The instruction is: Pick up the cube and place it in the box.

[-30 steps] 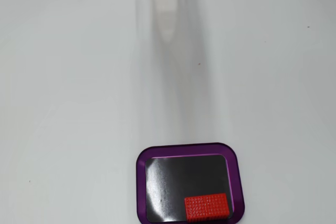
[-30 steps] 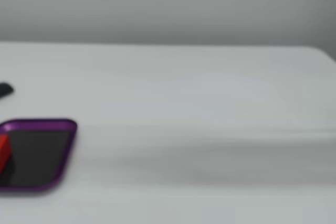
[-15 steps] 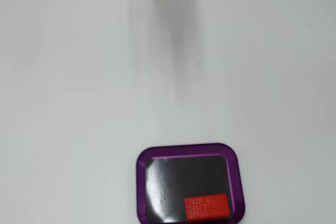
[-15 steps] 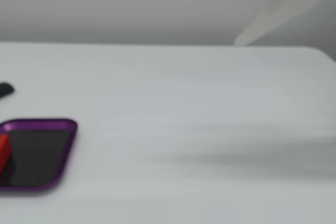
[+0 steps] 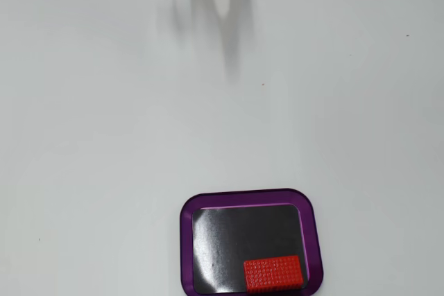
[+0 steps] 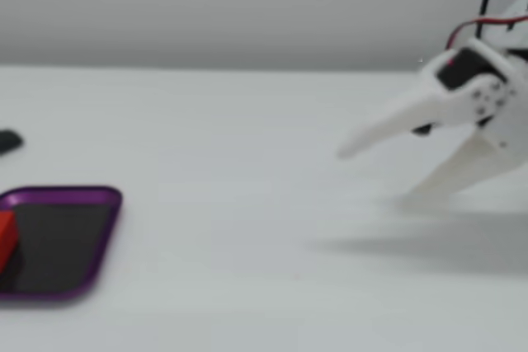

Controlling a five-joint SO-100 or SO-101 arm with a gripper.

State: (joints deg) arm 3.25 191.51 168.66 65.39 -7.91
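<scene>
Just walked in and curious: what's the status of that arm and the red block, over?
End effector open, empty, low over the white table, far from the tray. Red cube sits inside the purple tray, near corner. Nothing in the way.

One fixed view looks straight down on the table (image 5: 104,136), tray (image 5: 186,240) at 6 o'clock. Another looks low across it from the side, tray (image 6: 74,197) at 8 o'clock; both share it.

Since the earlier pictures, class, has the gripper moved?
Yes. The gripper has come down toward the table, far right of the box.
</scene>
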